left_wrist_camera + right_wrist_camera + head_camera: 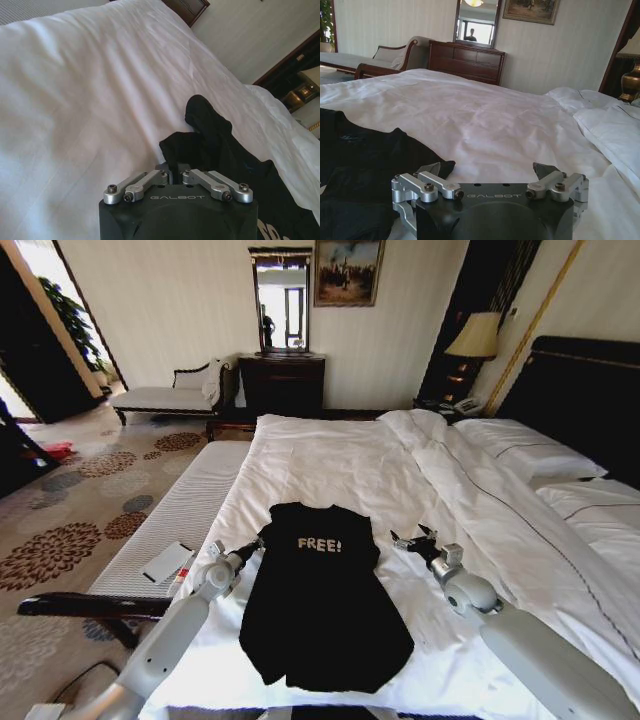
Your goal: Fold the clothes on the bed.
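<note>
**Both grippers flank the T-shirt's shoulders**

At about nine o'clock in the head view, a pale upholstered bench (185, 505) runs along the foot of the bed (340, 455), with a small notebook (167, 562) lying on it. Just inside that, the left gripper (250, 549) sits at the left shoulder edge of the black T-shirt (320, 610). In the left wrist view its fingers (176, 170) are drawn in together on the black fabric, apparently pinching the edge, though the contact itself is hidden behind the gripper body.

The T-shirt lies flat on the white duvet at the picture's centre, short sleeves out at the sides and the body widening toward the hem. Its long axis runs twelve to six o'clock, collar and "FREE!" lettering (319, 544) toward twelve, hem toward the robot.

At three o'clock of the lettering, the right gripper (412, 537) rests on bare duvet just beside the shirt's right edge, jaws spread wide and holding nothing; the shirt lies to its nine o'clock.

Judging by this, the left arm is the nearer one, and a fold would carry the collar end along the long axis toward six o'clock.
</note>
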`<state>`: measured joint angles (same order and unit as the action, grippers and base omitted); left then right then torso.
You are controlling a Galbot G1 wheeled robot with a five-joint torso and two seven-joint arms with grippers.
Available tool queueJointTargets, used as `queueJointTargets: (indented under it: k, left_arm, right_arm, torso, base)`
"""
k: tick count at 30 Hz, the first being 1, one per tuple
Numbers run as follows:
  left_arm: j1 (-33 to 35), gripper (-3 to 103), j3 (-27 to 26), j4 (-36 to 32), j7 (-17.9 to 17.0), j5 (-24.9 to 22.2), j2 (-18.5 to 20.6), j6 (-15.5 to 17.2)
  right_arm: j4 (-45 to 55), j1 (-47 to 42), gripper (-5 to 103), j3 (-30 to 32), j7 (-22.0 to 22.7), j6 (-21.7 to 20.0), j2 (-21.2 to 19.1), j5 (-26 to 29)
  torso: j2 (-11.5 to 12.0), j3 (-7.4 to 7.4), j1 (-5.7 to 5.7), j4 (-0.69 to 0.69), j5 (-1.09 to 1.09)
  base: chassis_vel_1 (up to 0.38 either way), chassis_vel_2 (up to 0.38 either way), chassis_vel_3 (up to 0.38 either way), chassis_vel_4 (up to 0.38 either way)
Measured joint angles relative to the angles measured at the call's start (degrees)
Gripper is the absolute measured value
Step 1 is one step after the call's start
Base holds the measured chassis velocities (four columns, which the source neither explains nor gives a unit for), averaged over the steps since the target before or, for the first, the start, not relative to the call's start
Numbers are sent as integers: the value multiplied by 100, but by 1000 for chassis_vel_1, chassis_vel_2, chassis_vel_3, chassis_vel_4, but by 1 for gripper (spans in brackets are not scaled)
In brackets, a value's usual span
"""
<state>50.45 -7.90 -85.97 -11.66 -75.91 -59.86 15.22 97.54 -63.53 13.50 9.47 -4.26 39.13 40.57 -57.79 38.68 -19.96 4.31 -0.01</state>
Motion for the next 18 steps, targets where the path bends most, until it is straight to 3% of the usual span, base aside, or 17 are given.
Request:
queueJointTargets:
  k: [3, 18]
  left_arm:
    - [43, 1, -99, -64, -44, -19, 66, -19]
    - [421, 0, -449, -559, -147, 6, 309, -203]
  right_arm:
    - [12, -4, 100, 2, 3, 0, -1, -14]
    - [86, -13, 100, -3, 54, -23, 17, -20]
  torso:
    - [0, 0, 0, 0, 1]
    - [0, 0, 0, 0, 0]
  base:
    - [0, 0, 0, 0]
    - [0, 0, 0, 0]
